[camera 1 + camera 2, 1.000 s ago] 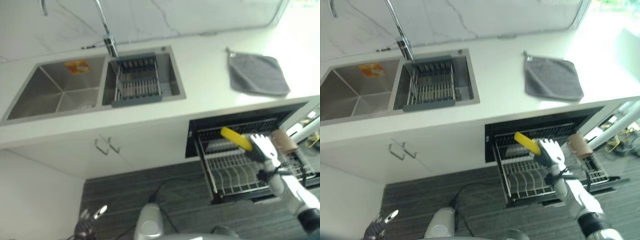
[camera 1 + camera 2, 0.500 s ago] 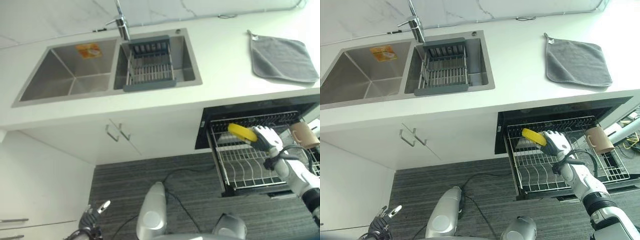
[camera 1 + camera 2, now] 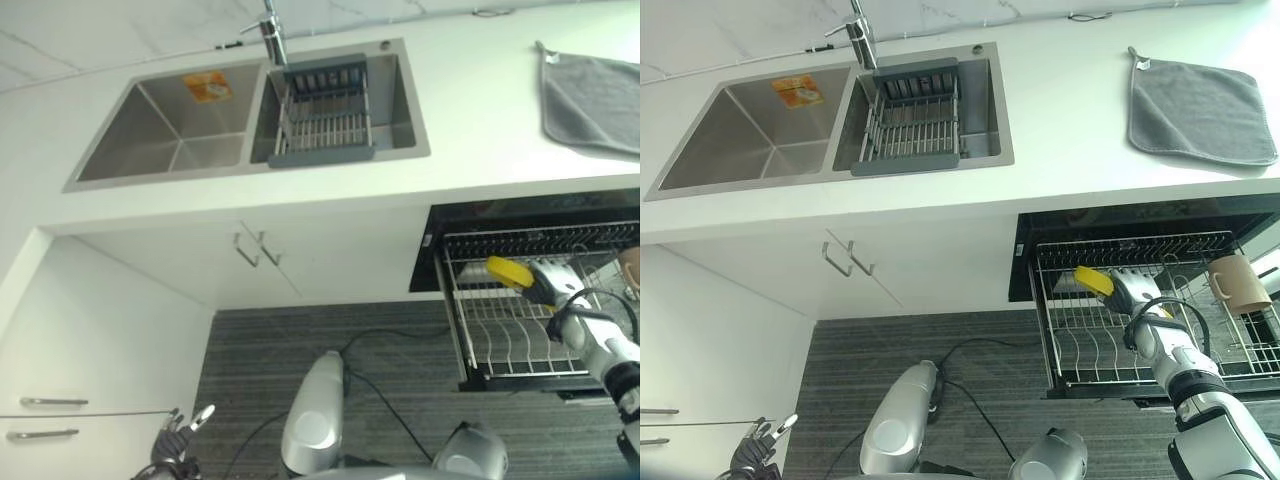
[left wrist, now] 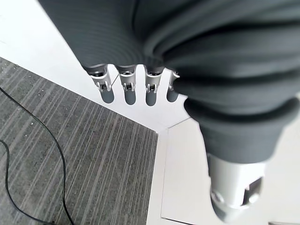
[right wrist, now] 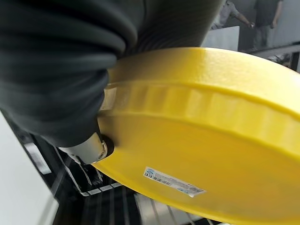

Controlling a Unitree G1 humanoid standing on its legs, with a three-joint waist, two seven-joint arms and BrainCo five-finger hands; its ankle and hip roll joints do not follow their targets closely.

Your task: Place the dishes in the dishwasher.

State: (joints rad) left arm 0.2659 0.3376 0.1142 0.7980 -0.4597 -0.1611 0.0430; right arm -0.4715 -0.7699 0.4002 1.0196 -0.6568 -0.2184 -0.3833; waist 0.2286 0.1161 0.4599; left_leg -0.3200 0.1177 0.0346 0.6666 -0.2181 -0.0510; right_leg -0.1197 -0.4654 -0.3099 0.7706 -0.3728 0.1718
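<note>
over the pulled-out rack, right hand holds yellow plate.

One yellow plate, one mug, one grey cloth, one sink rack.

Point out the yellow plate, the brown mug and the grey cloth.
yellow plate (image 3: 1093,280), right eye view, its upper face.
brown mug (image 3: 1241,283), right eye view, its side wall.
grey cloth (image 3: 1198,108), right eye view, its middle.
</note>
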